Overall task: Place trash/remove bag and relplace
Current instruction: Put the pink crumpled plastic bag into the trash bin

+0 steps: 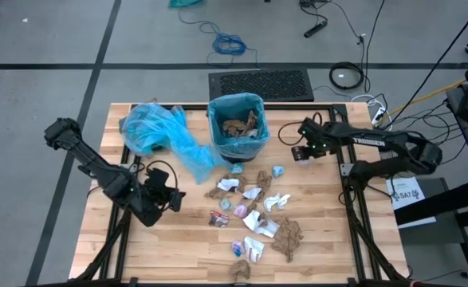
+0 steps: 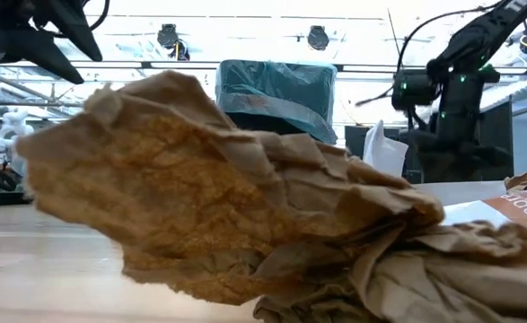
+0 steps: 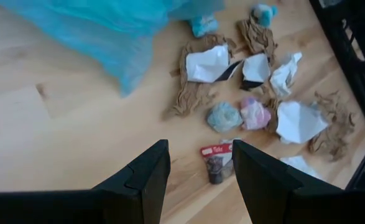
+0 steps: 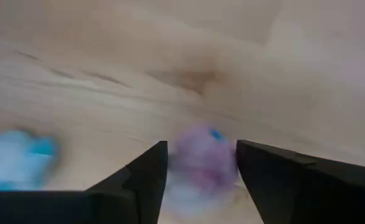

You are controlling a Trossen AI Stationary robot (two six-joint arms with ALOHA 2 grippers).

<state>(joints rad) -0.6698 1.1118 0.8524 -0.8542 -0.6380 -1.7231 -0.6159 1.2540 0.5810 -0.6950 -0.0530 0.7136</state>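
Note:
The trash lies scattered on the wooden table [image 1: 138, 255]: brown and white paper wads [image 1: 253, 215] and pale blue and pink bits [image 3: 239, 115]. A bin [image 1: 235, 126] lined with a blue bag stands at the far middle, with brown paper inside. My right gripper [image 4: 201, 186] is open and points down to the right of the bin [image 1: 301, 151]. A pale purple wad [image 4: 201, 163] sits between its fingers. My left gripper [image 3: 201, 180] is open over the near left [image 1: 174, 195] and touches nothing. A red-labelled wrapper [image 3: 218, 158] lies beyond its fingertips. My right gripper comes from above, with one finger on either side of the pale purple wad [image 4: 198, 149]. The view is blurred, and I cannot tell whether the fingers touch the wad.
A loose blue bag [image 1: 158, 131] lies crumpled left of the bin. A pale blue bit [image 4: 17, 158] lies close beside the right gripper. In the low view a big brown paper wad [image 2: 227, 197] fills the foreground and hides most of the table.

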